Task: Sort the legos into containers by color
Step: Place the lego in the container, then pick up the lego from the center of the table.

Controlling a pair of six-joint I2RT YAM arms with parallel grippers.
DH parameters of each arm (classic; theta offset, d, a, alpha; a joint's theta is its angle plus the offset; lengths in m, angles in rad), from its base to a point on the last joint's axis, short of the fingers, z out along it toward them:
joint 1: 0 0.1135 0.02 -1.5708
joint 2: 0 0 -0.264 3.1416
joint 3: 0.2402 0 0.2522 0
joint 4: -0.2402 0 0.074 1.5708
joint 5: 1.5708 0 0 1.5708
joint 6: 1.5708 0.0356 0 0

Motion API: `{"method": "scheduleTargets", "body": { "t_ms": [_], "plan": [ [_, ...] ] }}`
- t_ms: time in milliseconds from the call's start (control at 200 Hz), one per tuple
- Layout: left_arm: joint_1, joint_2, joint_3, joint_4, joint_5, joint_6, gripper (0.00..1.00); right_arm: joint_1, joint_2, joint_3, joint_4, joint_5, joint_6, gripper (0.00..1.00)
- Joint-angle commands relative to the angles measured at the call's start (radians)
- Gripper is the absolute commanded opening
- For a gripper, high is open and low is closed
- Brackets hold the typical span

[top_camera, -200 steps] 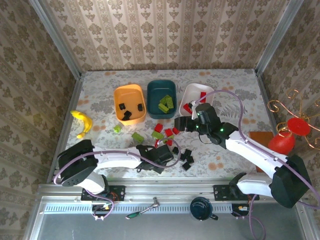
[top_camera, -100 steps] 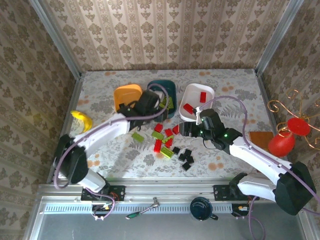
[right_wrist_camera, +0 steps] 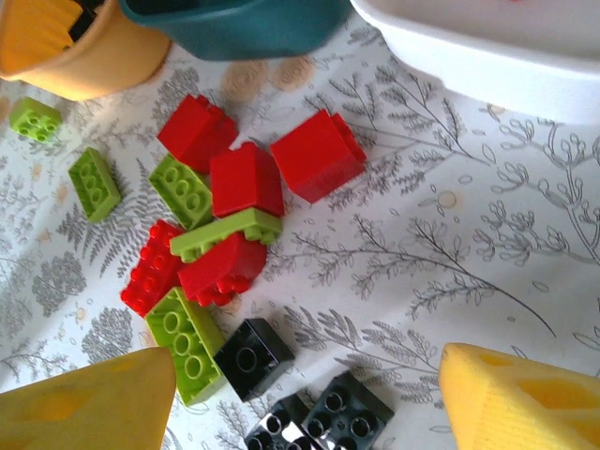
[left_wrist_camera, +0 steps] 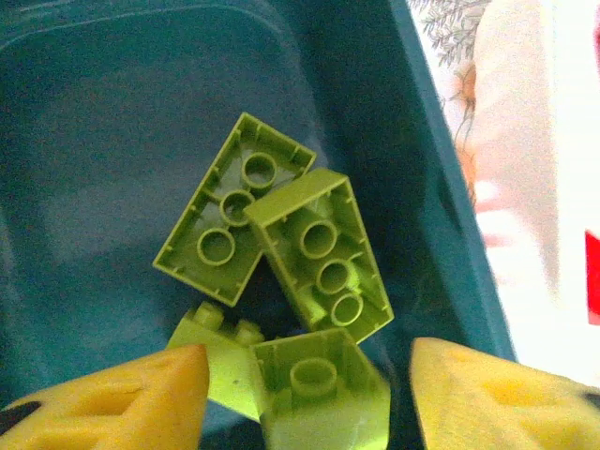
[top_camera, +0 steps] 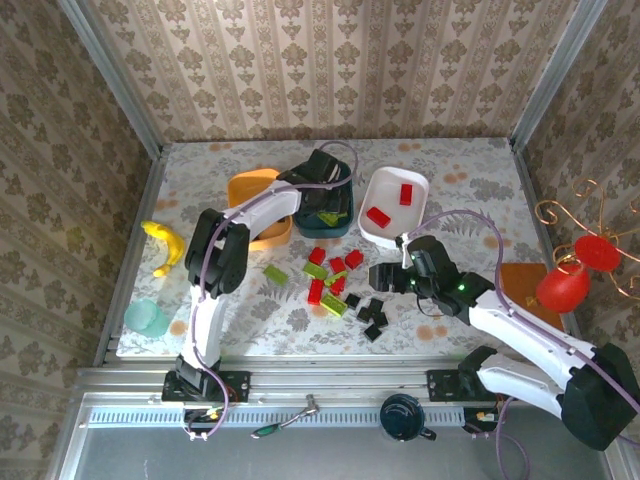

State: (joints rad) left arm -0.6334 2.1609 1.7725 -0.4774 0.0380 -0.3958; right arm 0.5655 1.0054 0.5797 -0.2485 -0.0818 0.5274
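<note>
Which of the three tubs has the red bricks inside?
The white tub, rightmost of the three, holds two red bricks; the teal tub holds lime bricks.

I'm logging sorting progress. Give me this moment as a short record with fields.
left pincer: open, over the green bricks in the teal tub
right pincer: open, above the loose bricks on the table
white tub: two red bricks inside
loose bricks: red, green and black, unsorted
</note>
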Motion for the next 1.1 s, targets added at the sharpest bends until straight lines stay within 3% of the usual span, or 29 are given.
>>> {"method": "scheduleTargets", "body": {
  "t_ms": [0, 205, 425, 560, 730, 1095],
  "plan": [
    [-0.013, -0.058, 0.053, -0.032, 0.025, 0.008, 0.71, -0.006, 0.012, -0.022, -0.02, 0.005, 0.02, 0.76],
    [-0.076, -0.305, -0.142, 0.107, 0.031, -0.008, 0.86, 0.019, 0.127, 0.013, 0.105, -0.03, 0.071, 0.76],
    [-0.186, -0.669, -0.56, 0.295, -0.067, -0.055, 1.0, 0.075, 0.32, 0.135, 0.142, 0.121, 0.178, 0.74],
    [-0.255, -0.871, -0.786, 0.341, -0.181, -0.091, 1.0, 0.111, 0.44, 0.199, 0.162, 0.27, 0.306, 0.74],
    [-0.337, -1.072, -0.979, 0.337, -0.297, -0.133, 1.0, 0.114, 0.573, 0.274, 0.151, 0.342, 0.432, 0.73],
    [-0.425, -1.306, -1.16, 0.293, -0.4, -0.203, 1.0, 0.12, 0.752, 0.378, 0.182, 0.387, 0.523, 0.72]
  ]
}}
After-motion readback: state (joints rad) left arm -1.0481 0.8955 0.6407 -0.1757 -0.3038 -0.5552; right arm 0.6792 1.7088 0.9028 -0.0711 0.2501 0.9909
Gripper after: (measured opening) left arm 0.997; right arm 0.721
